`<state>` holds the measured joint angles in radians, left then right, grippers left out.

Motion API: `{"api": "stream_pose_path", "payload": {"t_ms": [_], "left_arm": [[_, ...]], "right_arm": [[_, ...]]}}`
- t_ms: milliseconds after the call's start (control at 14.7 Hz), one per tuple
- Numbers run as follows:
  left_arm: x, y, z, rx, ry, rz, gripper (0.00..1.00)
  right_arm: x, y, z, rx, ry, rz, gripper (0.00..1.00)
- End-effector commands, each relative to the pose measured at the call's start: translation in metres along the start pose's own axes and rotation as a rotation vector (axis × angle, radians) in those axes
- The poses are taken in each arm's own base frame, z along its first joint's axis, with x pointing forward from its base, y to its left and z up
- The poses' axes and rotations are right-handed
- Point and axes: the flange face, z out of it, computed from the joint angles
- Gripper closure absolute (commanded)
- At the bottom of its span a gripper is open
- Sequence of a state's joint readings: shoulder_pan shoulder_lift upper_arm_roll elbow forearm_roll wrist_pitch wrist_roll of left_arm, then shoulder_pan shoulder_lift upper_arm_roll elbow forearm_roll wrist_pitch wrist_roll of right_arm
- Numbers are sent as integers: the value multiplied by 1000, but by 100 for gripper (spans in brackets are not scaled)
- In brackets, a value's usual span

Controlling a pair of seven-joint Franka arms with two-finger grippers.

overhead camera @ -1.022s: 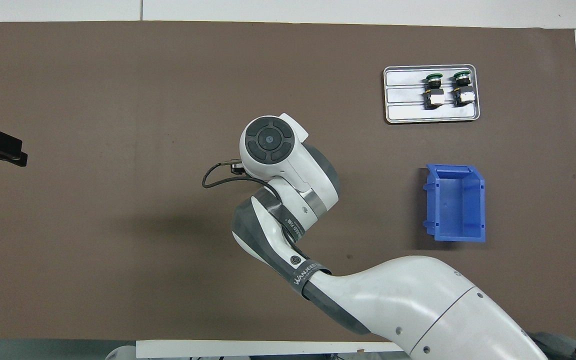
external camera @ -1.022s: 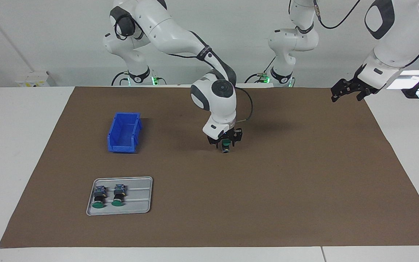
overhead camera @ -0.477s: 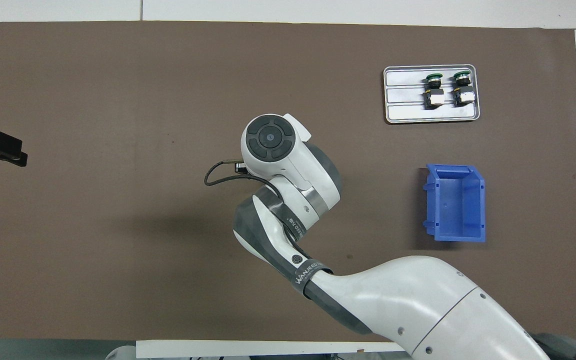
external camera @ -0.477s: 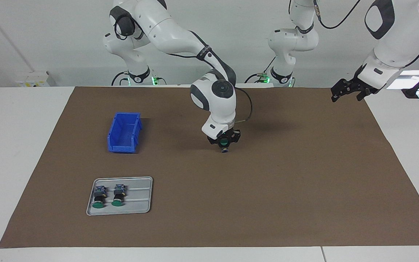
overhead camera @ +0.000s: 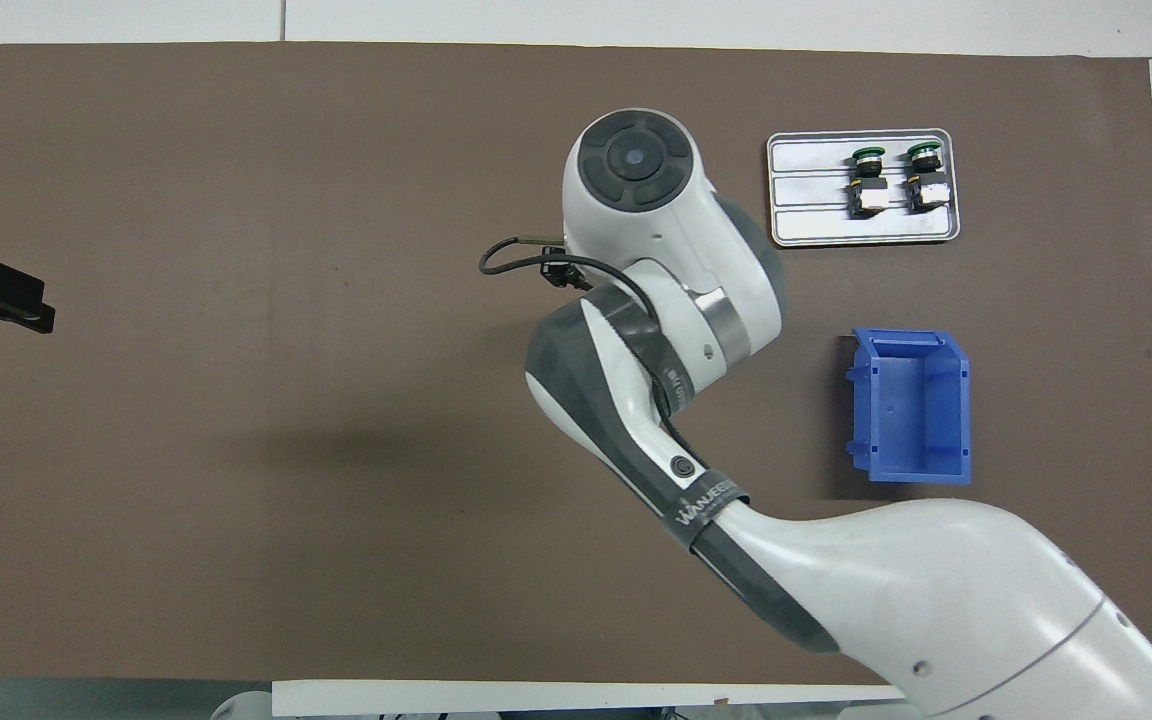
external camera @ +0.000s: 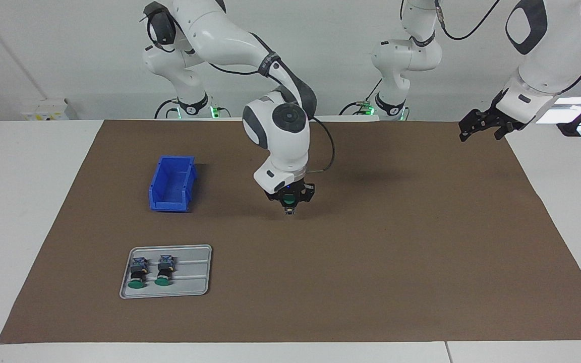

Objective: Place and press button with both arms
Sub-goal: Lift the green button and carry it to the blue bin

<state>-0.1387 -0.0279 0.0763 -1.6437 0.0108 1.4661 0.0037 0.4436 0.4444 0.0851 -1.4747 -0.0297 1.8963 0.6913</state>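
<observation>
One button (external camera: 288,202), green cap showing, hangs clenched in the right gripper (external camera: 289,209) at frame centre, now shifted toward the blue bin (external camera: 172,183); left gripper (external camera: 479,125) waits released, upper right.

The right arm (external camera: 230,40) reaches from the upper left of the facing view to frame centre, wrist bent downward. Its hand (external camera: 289,202) points straight down, fingertips closed. The left arm (external camera: 547,55) waits at the upper right, its hand (external camera: 479,128) spread open and raised.
</observation>
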Motion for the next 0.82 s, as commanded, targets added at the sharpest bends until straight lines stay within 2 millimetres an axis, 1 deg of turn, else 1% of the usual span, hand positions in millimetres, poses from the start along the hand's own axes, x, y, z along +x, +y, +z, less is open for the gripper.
{"api": "stream_pose_path", "payload": {"t_ms": [0,136,204,273,341,409,477,545,750], "left_arm": [[-6,-3,-2,1,12,8,0],[-6,-3,-3,1,13,9,0],[-6,-3,-2,1,12,9,0],[-6,-3,-2,1,12,9,0],[-6,-3,-2,1,12,9,0],[-6,-3,-3,1,13,9,0],[-6,-3,-3,1,13,9,0],[-6,-3,-2,1,12,9,0],[-6,-3,-2,1,12,9,0]], "right_arm": [[8,42,-33,-14,-22,87,78],[23,86,-52,-27,-39,154,78],[28,105,-56,-32,-60,185,78],[34,129,-65,-19,-71,230,77],[37,145,-68,-13,-86,262,77],[37,167,-69,-25,-104,290,77],[37,190,-72,-28,-116,317,77],[31,211,-72,-34,-129,325,77],[8,249,-66,-58,-147,351,77]]}}
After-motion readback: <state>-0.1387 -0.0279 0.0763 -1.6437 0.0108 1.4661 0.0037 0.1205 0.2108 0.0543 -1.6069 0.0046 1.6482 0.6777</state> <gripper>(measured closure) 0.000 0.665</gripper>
